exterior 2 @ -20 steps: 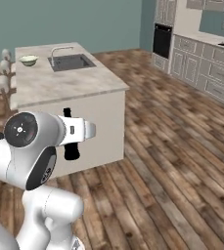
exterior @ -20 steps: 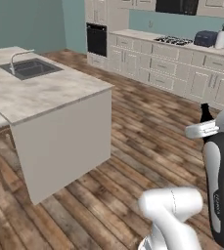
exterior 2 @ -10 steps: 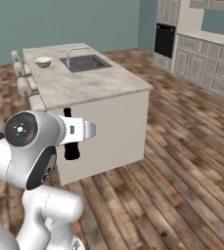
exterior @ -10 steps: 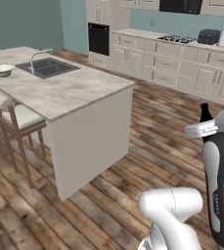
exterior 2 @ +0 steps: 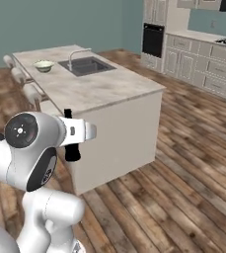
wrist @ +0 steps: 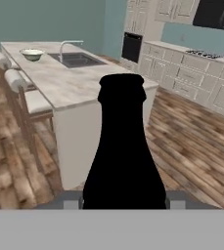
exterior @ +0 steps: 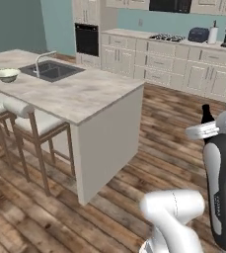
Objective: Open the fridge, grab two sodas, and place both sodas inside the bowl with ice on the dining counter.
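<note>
My gripper (wrist: pixel 124 199) is shut on a dark soda (wrist: pixel 124 151) held upright, its neck rising up the middle of the hand view. In the base views the soda (exterior 2: pixel 71 148) sticks out above and below the gripper (exterior 2: pixel 73 133), and its cap (exterior: pixel 206 110) shows beside the arm. The pale bowl (exterior: pixel 7 75) sits at the far end of the dining counter (exterior: pixel 80 96), left of the sink. The bowl (exterior 2: pixel 43 65) and the dining counter (exterior 2: pixel 102 90) lie ahead of the held soda, well apart from it. The fridge's edge is in view at the far right of the left base view.
White-cushioned stools (exterior: pixel 33 118) stand along the island's left side. A grey sink (exterior: pixel 53 71) with a faucet is set into the top. Cream wall cabinets (exterior: pixel 183 64) with an oven (exterior: pixel 87 40) line the back. Wooden floor (exterior 2: pixel 193 163) lies open between the island and those cabinets.
The whole picture has shifted: the base has moved, and the island now sits further right in both base views, with the stools in sight. The arm still holds the soda the same way.
</note>
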